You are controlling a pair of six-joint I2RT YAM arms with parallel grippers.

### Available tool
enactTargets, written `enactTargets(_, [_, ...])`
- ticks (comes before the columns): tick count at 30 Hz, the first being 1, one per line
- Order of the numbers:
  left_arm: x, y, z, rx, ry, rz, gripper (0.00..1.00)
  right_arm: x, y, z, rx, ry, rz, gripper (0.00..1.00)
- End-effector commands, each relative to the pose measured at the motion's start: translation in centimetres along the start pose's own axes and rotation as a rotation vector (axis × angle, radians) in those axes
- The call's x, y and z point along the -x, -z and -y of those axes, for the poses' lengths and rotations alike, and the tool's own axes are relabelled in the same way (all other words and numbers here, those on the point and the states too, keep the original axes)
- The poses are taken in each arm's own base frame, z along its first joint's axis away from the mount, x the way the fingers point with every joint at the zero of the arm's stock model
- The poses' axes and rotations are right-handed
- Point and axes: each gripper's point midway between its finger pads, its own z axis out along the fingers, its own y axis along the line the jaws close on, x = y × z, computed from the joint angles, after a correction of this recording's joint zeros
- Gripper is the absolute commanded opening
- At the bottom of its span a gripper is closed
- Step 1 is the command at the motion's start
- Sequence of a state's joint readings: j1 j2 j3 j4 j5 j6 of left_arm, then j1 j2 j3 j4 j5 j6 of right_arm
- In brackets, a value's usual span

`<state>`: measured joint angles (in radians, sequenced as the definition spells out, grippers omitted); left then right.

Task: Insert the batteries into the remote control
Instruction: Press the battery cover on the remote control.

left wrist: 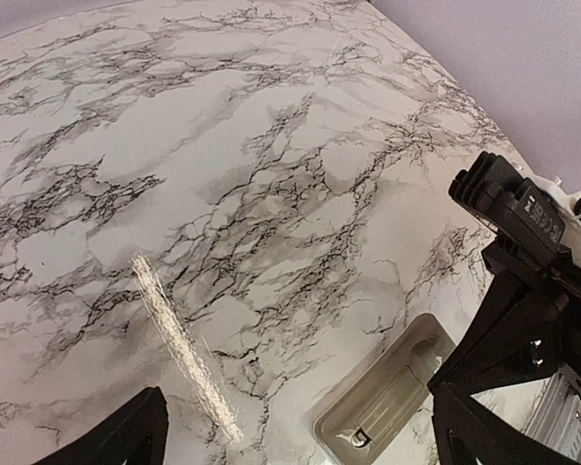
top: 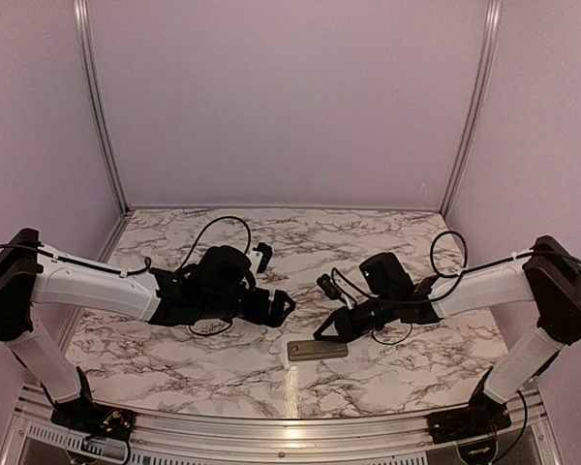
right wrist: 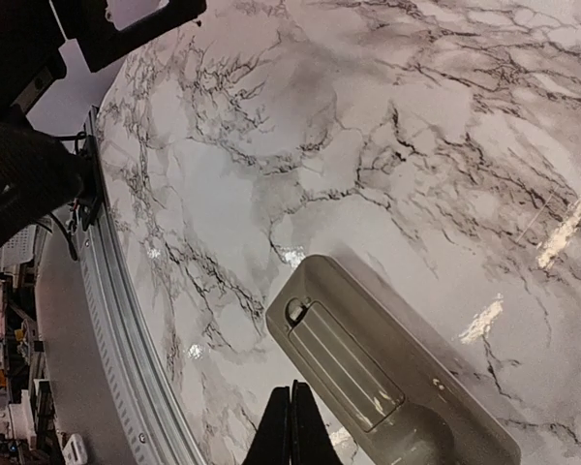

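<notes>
The remote control [top: 317, 350] lies grey back up on the marble table near the front edge. In the right wrist view a ribbed cover sits shut over the recess of the remote control [right wrist: 387, 373]. The batteries are hidden. My right gripper [right wrist: 291, 426] is shut with nothing between its fingers, its tips right beside the remote's long edge; from above, the right gripper [top: 321, 335] hangs just at the remote's far edge, toward its right half. My left gripper [top: 274, 279] stands wide open and empty, left of the remote. The left wrist view has the remote control [left wrist: 392, 392] low right, near one finger [left wrist: 470, 436].
A metal rail [top: 271, 426] runs along the table's near edge, close below the remote, and also shows as the rail [right wrist: 126, 320]. Side walls and corner posts [top: 99, 107] close the table in. The right arm [left wrist: 528, 291] stands over the remote's far end.
</notes>
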<state>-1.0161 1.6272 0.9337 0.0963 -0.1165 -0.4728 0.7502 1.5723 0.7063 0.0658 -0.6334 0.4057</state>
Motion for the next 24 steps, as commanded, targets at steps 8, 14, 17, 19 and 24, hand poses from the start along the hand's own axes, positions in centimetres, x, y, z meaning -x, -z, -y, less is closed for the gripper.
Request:
enactTargets(8, [-4.8,-2.2,1.0,0.063,0.226,-0.071,0.87,-0.2,-1.8,1.0,-0.067,0.029,-0.042,0.00])
enactTargets(14, [-6.9,-3.2,1.9,0.047,0.220,-0.125,0.71,-1.2,-2.3,1.8,-0.098,0.027,-0.073,0.00])
enactTargets(17, [-7.5,-3.5,2.1,0.061,0.204,-0.142,0.67,-2.1,-2.4,2.4,-0.142,0.034,-0.107,0.00])
enactTargets(19, [-7.8,-3.8,2.5,0.057,0.201,-0.151,0.67,-2.5,-2.5,2.9,-0.170,0.043,-0.123,0.00])
enactTargets(24, [-8.7,-4.4,3.4,0.041,0.193,-0.175,0.65,-3.5,-2.6,3.8,-0.203,0.034,-0.154,0.00])
